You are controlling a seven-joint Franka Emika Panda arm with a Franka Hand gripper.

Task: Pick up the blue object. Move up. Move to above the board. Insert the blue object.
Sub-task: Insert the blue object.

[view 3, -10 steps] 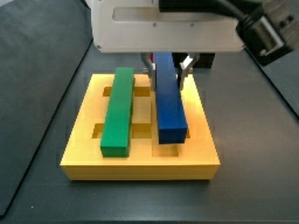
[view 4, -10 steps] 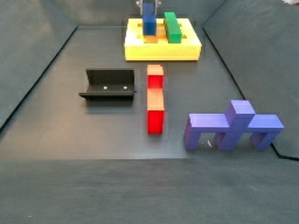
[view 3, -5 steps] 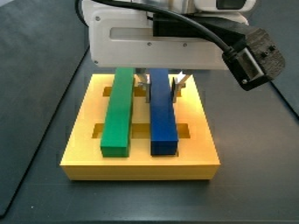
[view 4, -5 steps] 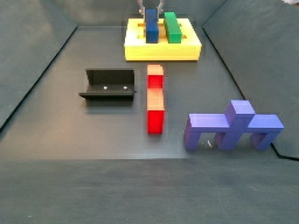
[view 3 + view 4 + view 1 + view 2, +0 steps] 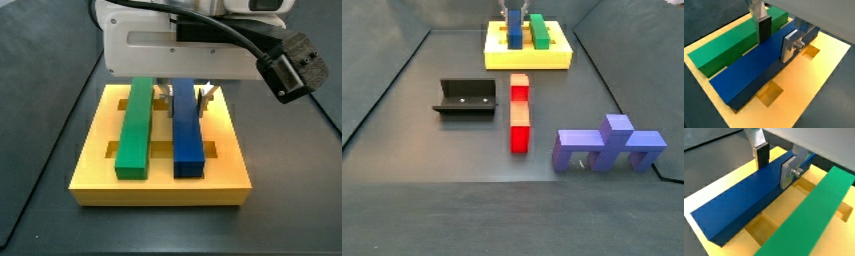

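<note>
**benchrat:** Dark grey floor (image 5: 422, 200) all round, walls same colour. So where's the gripper (image 5: 776, 35) at?

**panda_fan:** Right over the far end of the blue object (image 5: 764, 65), upper middle of the frame in a side view (image 5: 187, 97). Fingers (image 5: 789, 170) sit either side of the bar, dark pads right by its flanks. Can't tell whether they're actually pressing on it or just off it.

**benchrat:** And the bar itself?

**panda_fan:** Lying flat in the right-hand groove of the board (image 5: 160, 187), long axis running lengthwise, from the front edge back under the gripper. It's parallel to the green bar (image 5: 135, 125), which sits in the groove to its left in that view.

**benchrat:** Other stuff?

**panda_fan:** Wide side view: board (image 5: 528, 62) at top centre, fixture (image 5: 465, 98) left of centre, a red and tan bar (image 5: 519, 112) in the middle, purple-blue pronged block (image 5: 607, 143) lower right.
</note>
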